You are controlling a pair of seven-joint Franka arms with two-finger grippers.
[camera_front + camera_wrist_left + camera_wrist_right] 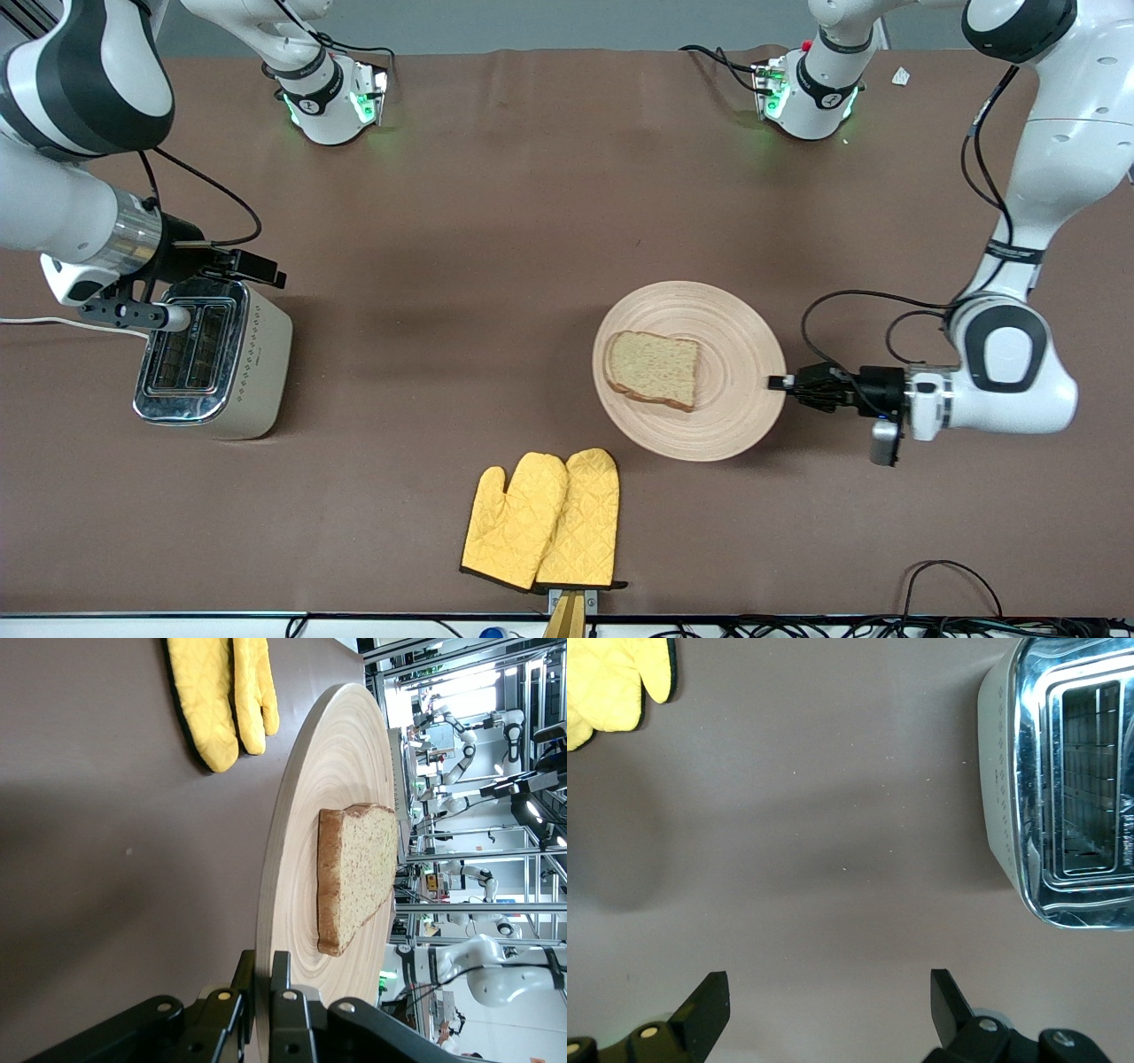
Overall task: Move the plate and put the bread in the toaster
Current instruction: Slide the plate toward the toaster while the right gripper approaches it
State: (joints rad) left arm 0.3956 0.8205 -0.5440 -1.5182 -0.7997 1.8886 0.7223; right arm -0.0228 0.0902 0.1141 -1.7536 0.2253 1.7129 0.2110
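Wooden plate rim is pinched in your left gripper, mid-right of frame; bread sits on it. Right gripper hangs spread open over the table beside the toaster, far left.

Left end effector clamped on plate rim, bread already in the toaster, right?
No. The left end effector is shut on the plate rim, but the bread lies on the plate, per the front view; the toaster slots look empty.

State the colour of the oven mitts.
Bright yellow quilted oven mitts with dark trim, clearest in the front view.
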